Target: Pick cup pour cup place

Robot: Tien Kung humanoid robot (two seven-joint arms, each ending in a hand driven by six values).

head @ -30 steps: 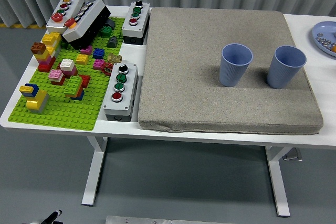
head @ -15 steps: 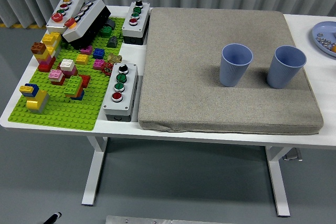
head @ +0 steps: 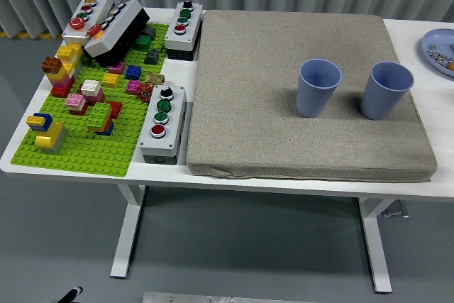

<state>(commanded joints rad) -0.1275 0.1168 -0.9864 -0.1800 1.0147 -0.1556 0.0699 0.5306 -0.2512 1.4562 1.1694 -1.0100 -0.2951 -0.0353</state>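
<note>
- Cups first: two blue ribbed plastic cups stand upright on a grey-beige woven fabric pad (head: 284, 133) that covers most of the white table (head: 425, 33).
- Left cup (head: 318, 88) and right cup (head: 386, 90) sit side by side in the pad's right half, near each other but apart, mouths up, long axes vertical.
- Neither robot hand shows in the head view, so which way the cups lie from the fingers cannot be read, nor whether those fingers are wide, narrow or holding anything.
- My judgement: since both cups lie right of the table's middle, the right arm would have the shorter reach, with the right cup the nearer to that side.
- Nothing of the task looks begun; both cups stand untouched, and their contents cannot be made out.
- Thin tapered walls with fine vertical ribs suggest light cups that may flex under a hard squeeze, and the soft pad may let one tip if it is nudged.
- Off the pad, at the table's left, lies a green studded baseplate (head: 85, 154) scattered with coloured building bricks.
- Grey button boxes sit around it, one (head: 162, 123) touching the pad's left edge.
- At the far right edge a pale blue plate (head: 434, 42) holding small objects is partly cut off.
</note>
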